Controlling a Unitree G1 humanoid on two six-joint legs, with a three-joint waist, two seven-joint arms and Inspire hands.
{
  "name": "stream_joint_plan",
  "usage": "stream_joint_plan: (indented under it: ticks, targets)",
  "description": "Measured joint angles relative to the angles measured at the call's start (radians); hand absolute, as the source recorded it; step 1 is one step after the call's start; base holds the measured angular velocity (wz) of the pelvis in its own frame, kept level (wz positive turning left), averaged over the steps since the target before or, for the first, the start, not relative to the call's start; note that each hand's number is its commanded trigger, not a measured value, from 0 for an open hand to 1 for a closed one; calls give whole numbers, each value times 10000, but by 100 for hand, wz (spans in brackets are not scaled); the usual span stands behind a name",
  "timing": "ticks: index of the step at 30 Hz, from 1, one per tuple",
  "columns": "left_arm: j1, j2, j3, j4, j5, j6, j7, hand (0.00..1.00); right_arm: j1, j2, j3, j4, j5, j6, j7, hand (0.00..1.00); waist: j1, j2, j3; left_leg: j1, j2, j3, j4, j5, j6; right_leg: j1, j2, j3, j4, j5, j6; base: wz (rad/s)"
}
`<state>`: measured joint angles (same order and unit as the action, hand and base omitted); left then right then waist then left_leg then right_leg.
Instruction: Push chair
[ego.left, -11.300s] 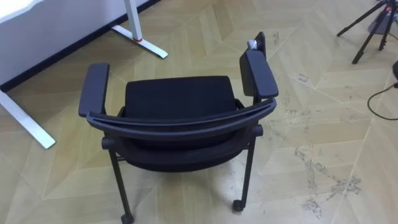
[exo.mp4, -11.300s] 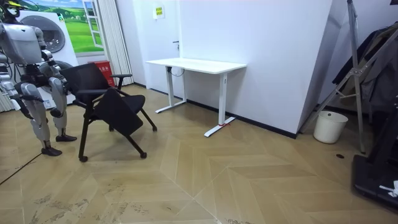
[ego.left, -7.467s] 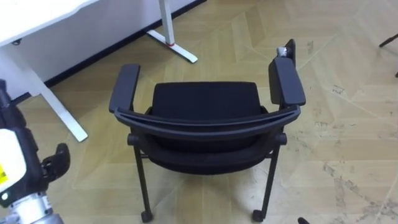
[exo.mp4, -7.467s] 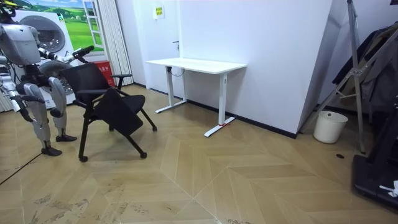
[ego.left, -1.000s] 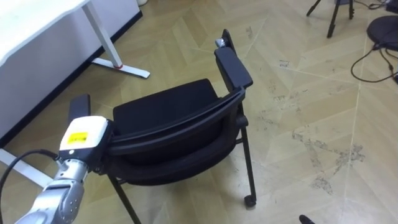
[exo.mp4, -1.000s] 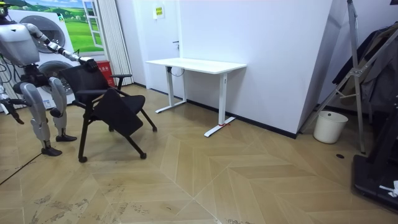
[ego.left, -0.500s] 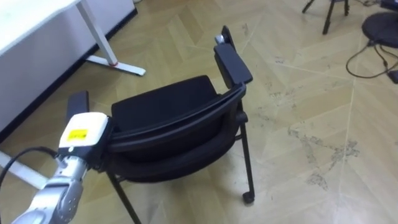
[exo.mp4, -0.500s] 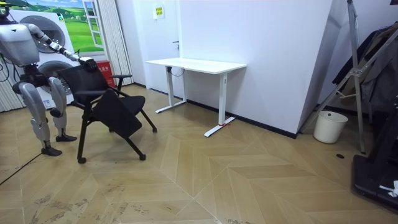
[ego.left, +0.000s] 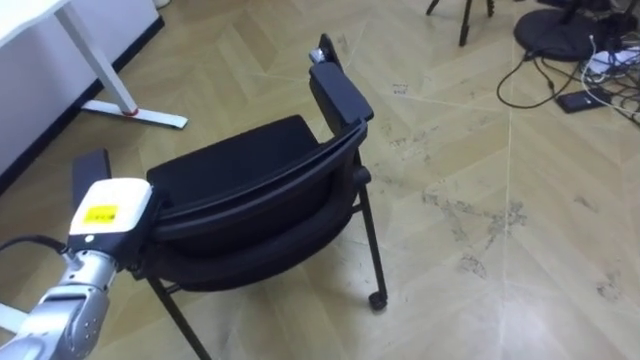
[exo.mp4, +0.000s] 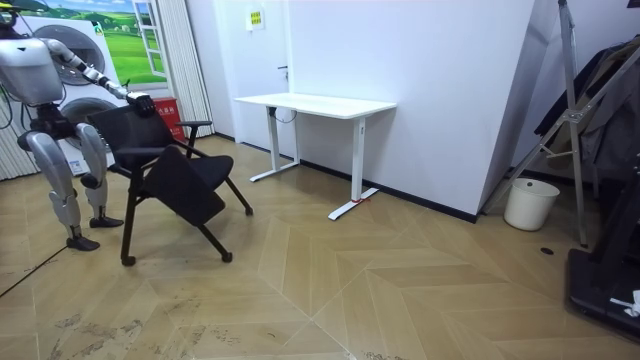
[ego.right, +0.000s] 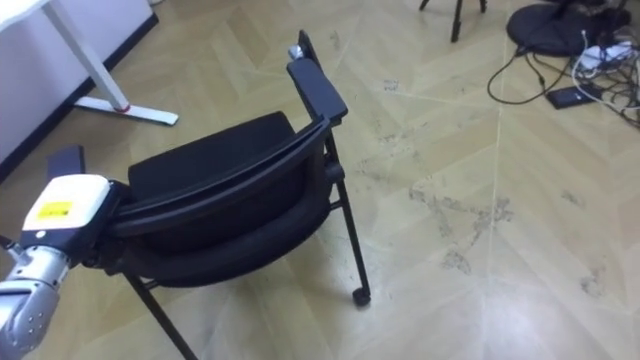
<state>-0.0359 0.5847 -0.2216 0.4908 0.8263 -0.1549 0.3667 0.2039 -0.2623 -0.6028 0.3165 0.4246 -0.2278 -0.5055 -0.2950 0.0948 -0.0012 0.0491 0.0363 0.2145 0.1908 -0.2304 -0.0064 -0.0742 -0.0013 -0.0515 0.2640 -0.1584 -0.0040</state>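
Chevron-plank wood floor (ego.left: 480, 150) is showing matte, scuffed patches. White desk (exo.mp4: 315, 103) is standing by the wall, a flat slab on thin metal legs. Black chair (ego.left: 235, 160) is sitting on open floor, well apart from the desk, with a padded seat, curved backrest (ego.left: 250, 230), flat armrests (ego.left: 340, 95) and tubular legs. Robot is standing behind it, left hand (ego.left: 105, 215) lying on the backrest's left end (fingers hidden behind the rail, can't tell if they're wrapping it). Contact looks made; most of the travel is looking undone. Small round caster (ego.left: 377, 299) is touching the floor.
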Motion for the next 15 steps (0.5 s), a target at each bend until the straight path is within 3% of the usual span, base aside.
stream_joint_plan:
  ticks: [7,11,15]
  targets:
    - [-2,-3,173,-4,62,-12,24,100,-486,-291,46,-2934,-1842,-118,-1396,0,17,-82,32,5,-4,72,-22,1,1,-153,41,172,149,-30,-5,-8]
    - [-9,-37,220,-163,133,69,-49,100,-1151,-750,400,-4163,-2827,-180,-1965,0,71,-203,84,61,-3,194,-24,1,1,-136,50,214,98,-27,-4,-6]
    - [-10,-37,217,-245,149,77,-108,100,-1719,-1223,1212,-4315,-3663,-235,-2131,0,288,-232,97,126,-3,275,-21,0,1,-110,50,234,126,-20,-7,-7]
